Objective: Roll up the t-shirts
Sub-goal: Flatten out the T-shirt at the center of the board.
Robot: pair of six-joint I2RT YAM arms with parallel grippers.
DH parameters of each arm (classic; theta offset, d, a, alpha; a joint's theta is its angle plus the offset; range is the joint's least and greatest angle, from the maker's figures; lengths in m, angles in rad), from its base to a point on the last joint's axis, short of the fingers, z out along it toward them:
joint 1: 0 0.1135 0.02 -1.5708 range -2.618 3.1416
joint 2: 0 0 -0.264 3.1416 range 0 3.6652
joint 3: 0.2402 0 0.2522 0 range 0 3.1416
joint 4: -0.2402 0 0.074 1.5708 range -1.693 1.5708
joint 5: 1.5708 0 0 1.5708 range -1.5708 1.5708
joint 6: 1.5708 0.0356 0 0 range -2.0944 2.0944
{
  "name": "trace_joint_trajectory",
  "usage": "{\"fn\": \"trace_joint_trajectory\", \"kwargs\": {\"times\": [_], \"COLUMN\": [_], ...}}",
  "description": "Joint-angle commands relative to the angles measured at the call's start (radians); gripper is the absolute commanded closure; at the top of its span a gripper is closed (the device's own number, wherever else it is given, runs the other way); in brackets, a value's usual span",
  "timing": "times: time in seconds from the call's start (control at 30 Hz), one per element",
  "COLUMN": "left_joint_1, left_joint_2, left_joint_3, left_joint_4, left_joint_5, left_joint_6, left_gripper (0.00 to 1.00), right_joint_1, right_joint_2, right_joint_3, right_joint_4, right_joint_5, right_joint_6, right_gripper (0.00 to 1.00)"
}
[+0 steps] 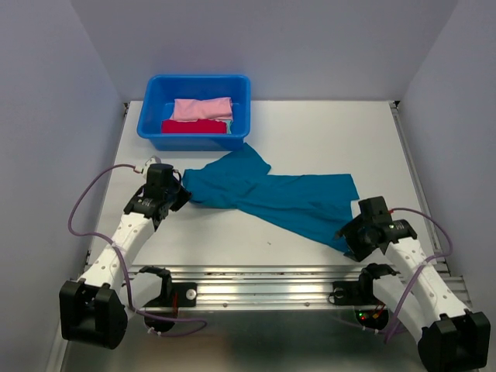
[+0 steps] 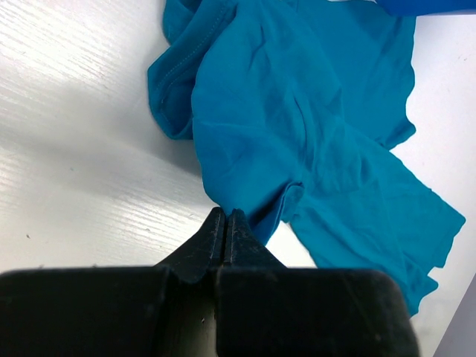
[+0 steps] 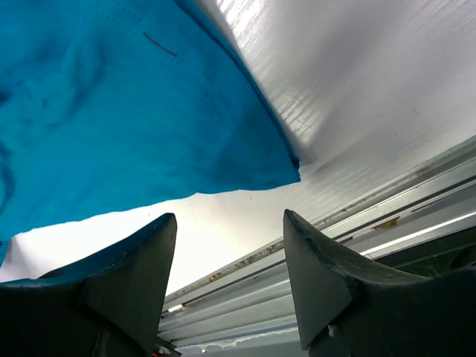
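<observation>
Your teal t-shirt (image 1: 283, 198) is mid-table (image 1: 349, 139), its left end held up off the table, one of it, long axis running roughly 9 to 3 o'clock and dipping toward 4, with a flap poking up at 12 toward the blue tub (image 1: 153, 116). One tub, holding one pink bundle (image 1: 202, 108) and one red bundle (image 1: 194, 126). Your left gripper (image 2: 225, 216) is pressed closed at the shirt's 9 o'clock end; cloth is nipped. Your right gripper (image 3: 230, 223) gapes wide, empty, just beside the 4 o'clock corner.
</observation>
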Motion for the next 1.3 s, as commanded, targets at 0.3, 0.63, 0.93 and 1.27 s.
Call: {"fn": "trace_joint_trajectory", "kwargs": {"times": [0.3,0.63,0.93,1.27], "left_joint_1": [0.003,0.003,0.003,0.005], "left_joint_2": [-0.001,-0.011,0.024,0.218], "left_joint_3": [0.0,0.011,0.134,0.708], "left_joint_4": [0.006,-0.011,-0.01,-0.039], "left_joint_5": [-0.007,-0.019,-0.021,0.084], "left_joint_6": [0.026,0.034,0.083,0.262], "left_gripper": [1.0,1.0,1.0,1.0], "right_joint_1": [-0.005,-0.005,-0.005,-0.005], "right_joint_2": [-0.113,-0.121,-0.222,0.043], "right_joint_3": [-0.111,-0.183,-0.067,0.505], "right_joint_4": [0.129,0.215,0.292,0.325], "right_joint_5": [0.043,0.132,0.317,0.471], "right_joint_6": [0.112,0.151,0.176,-0.134], "right_gripper": [0.38,0.46,0.99,0.99]}}
